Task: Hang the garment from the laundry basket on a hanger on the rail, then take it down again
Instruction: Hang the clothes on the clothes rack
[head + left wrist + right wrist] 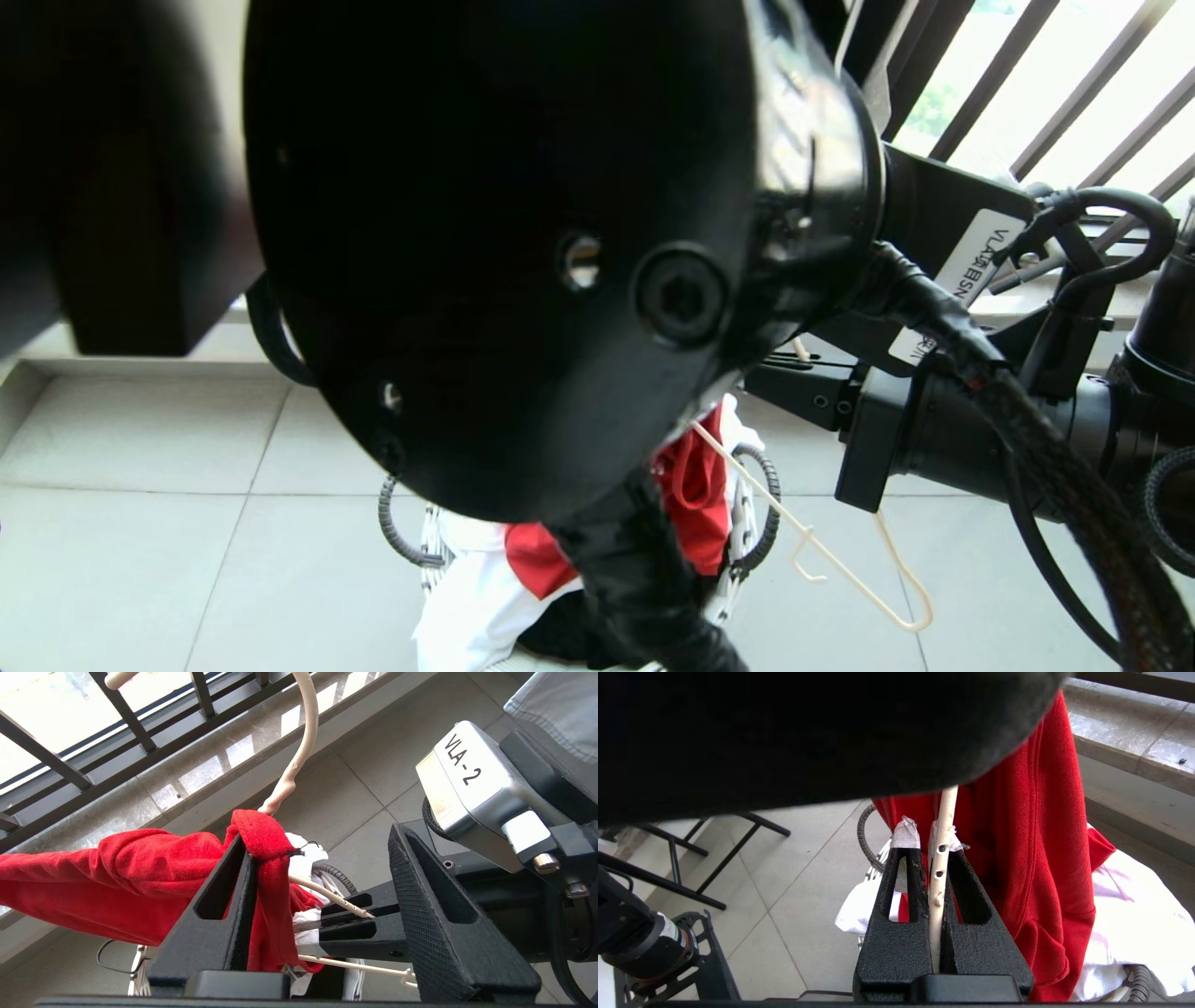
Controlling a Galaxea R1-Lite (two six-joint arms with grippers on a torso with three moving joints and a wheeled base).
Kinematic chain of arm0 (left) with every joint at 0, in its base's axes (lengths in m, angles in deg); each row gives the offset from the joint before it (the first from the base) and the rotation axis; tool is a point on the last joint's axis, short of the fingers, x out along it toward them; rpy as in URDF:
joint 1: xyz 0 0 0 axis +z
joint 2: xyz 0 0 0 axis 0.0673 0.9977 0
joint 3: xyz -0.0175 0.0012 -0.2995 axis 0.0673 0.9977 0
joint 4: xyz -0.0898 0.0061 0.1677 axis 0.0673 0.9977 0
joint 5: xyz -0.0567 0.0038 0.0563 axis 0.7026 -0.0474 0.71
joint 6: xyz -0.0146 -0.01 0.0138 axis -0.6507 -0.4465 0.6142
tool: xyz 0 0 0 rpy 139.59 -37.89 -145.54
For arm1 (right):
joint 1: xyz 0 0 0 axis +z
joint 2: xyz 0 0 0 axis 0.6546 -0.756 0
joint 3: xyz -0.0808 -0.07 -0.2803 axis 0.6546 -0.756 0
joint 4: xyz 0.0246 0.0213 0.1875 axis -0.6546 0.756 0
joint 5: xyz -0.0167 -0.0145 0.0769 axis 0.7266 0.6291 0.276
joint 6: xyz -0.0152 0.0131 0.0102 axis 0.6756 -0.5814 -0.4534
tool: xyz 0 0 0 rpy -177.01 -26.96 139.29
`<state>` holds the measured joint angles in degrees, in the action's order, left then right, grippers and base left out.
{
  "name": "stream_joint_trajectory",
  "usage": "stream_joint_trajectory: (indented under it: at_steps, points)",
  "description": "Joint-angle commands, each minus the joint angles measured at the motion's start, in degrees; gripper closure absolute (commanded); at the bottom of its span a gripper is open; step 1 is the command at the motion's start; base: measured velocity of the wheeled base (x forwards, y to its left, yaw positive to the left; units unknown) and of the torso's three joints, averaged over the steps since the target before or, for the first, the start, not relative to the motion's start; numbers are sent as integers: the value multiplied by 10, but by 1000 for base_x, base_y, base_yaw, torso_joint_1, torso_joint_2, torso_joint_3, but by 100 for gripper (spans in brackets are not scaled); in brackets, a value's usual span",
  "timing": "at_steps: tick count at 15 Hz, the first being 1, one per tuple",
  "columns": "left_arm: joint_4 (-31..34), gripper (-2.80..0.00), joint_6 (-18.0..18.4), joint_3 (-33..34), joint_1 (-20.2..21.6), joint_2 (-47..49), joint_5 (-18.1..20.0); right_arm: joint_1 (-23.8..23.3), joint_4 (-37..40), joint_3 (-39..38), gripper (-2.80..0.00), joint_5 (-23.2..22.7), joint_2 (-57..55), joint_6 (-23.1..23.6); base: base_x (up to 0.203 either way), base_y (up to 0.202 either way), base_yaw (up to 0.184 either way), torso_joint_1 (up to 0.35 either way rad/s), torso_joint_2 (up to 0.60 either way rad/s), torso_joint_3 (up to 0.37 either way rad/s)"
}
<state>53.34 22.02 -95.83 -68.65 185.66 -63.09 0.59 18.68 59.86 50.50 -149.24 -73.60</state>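
Two arms filled most of my head view, so I read the scene mainly from the wrist cameras. On the left, the left gripper (322,877) had its jaws spread apart. The garment (140,882), bright red, was draped over one of the fingers (224,914), with its collar edge folded over that finger's tip, and the other finger stood clear of the cloth. The rest of the red cloth stretched away from the finger in a thick roll.

Below it on the tiled floor (140,523) stood the laundry basket (747,523), with white clothing (467,607) inside, and the lower part of the garment hung down into it.

Further to the right, the right gripper (934,854) had its jaws pressed together on the hanger (941,868), pinching its thin cream bar between the taped fingertips. The garment hung just beside this bar and behind it. In my head view the bare end of the hanger (896,579) pointed down toward the floor, to the right of the basket. Behind the arms, the black balustrade (1008,65) stood against the bright daylight.
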Motion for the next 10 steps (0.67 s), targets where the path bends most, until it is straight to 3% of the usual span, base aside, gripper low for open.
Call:
stream_joint_trajectory:
  at_steps: [1,5,10]
  points:
    - [3,-280,1,17,0,-11,-2,0,-2,1,0,-1,4,0,0,0,0,0,0,0]
    - [38,-280,0,91,0,-55,2,-1,-2,4,0,0,3,2,0,0,0,0,0,0]
    - [62,-280,2,122,0,-84,4,-2,-1,6,0,3,0,3,0,0,0,0,0,0]
